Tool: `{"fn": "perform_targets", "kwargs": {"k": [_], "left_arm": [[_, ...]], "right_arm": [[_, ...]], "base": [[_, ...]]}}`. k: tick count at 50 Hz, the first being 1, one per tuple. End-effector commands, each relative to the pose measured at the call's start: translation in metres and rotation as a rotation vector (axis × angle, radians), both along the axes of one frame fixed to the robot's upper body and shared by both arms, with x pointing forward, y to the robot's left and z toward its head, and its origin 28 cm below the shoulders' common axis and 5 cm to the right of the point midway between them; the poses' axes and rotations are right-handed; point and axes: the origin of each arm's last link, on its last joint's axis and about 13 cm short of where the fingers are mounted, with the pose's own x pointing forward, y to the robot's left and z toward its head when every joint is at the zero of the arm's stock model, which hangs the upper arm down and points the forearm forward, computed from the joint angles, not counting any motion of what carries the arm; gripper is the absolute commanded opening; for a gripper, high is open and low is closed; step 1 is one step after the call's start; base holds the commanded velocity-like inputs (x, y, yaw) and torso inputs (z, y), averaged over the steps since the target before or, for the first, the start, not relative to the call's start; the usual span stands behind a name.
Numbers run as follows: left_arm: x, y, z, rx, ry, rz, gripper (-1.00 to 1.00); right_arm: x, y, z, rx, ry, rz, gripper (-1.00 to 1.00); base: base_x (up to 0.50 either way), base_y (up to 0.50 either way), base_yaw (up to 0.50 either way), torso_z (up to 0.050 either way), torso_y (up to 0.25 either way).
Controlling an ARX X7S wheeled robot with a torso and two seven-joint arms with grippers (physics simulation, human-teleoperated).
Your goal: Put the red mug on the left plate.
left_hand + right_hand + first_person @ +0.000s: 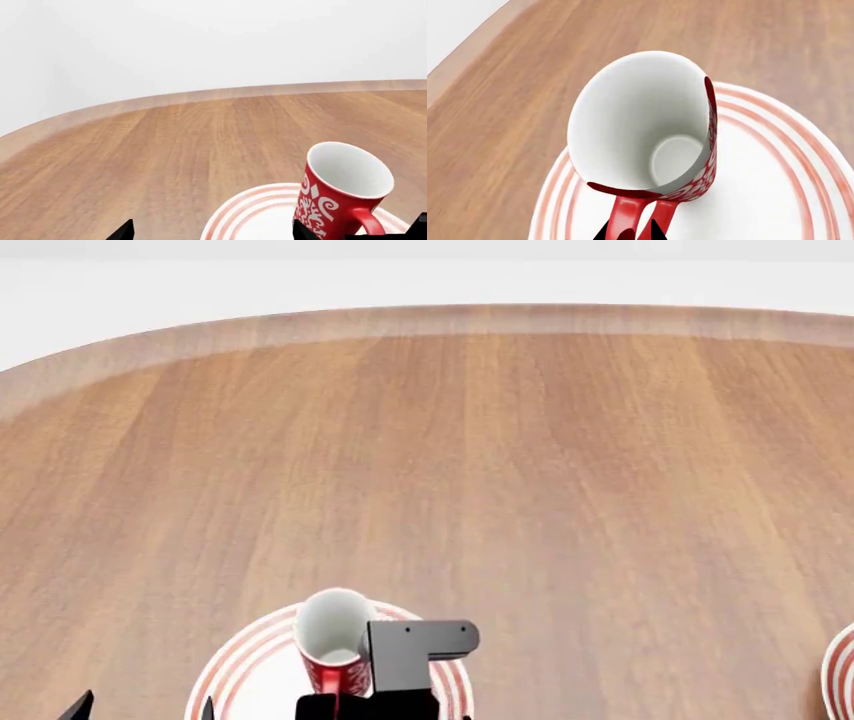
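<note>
The red mug (647, 135) with its white swirl pattern hangs tilted over the left plate (774, 200), a white plate with red rings. My right gripper (630, 232) is shut on the mug's red loop handle. From the head view the red mug (334, 640) is over the near-left plate (240, 665), with my right arm (416, 655) just right of it. In the left wrist view the red mug (337, 195) leans above the plate (253, 215). Whether its base touches the plate I cannot tell. My left gripper (215, 234) is open, with nothing between its fingers.
The rim of a second ringed plate (841, 670) shows at the table's near right edge. The brown wooden table (507, 470) curves away to a rounded far edge with a white wall behind it.
</note>
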Motion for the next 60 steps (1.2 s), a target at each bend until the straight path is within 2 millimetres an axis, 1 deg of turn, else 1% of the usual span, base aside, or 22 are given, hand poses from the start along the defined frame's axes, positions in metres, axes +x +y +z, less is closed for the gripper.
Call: {"fn": "perform_targets", "kwargs": {"k": [1, 13, 40, 41, 60], "left_arm": [[0.0005, 0.0002, -0.0002, 0.0, 0.0, 0.0, 1.0], [0.0001, 0.0001, -0.0004, 0.0, 0.0, 0.0, 1.0], [0.0, 0.0, 0.0, -0.001, 0.0, 0.0, 1.0], [0.0, 0.0, 0.0, -0.001, 0.0, 0.0, 1.0], [-0.0005, 0.0001, 0.0007, -0.002, -0.001, 0.001, 1.0]], "right_arm": [[0.0019, 0.0019, -0.0034, -0.022, -0.003, 0.007, -1.0], [0.0016, 0.0026, -0.0065, -0.036, 0.006, 0.009, -1.0], [0.0014, 0.0035, -0.0065, -0.035, 0.014, 0.015, -1.0], [0.0023, 0.0033, -0.0064, -0.033, 0.023, 0.006, 1.0], [0.0023, 0.0026, -0.0057, -0.022, 0.024, 0.0, 1.0]], "base": [[0.0, 0.0, 0.0, 0.0, 0.0], [0.0, 0.0, 0.0, 0.0, 0.0], [0.0, 0.0, 0.0, 0.0, 0.0], [0.0, 0.0, 0.0, 0.0, 0.0], [0.0, 0.0, 0.0, 0.0, 0.0]]}}
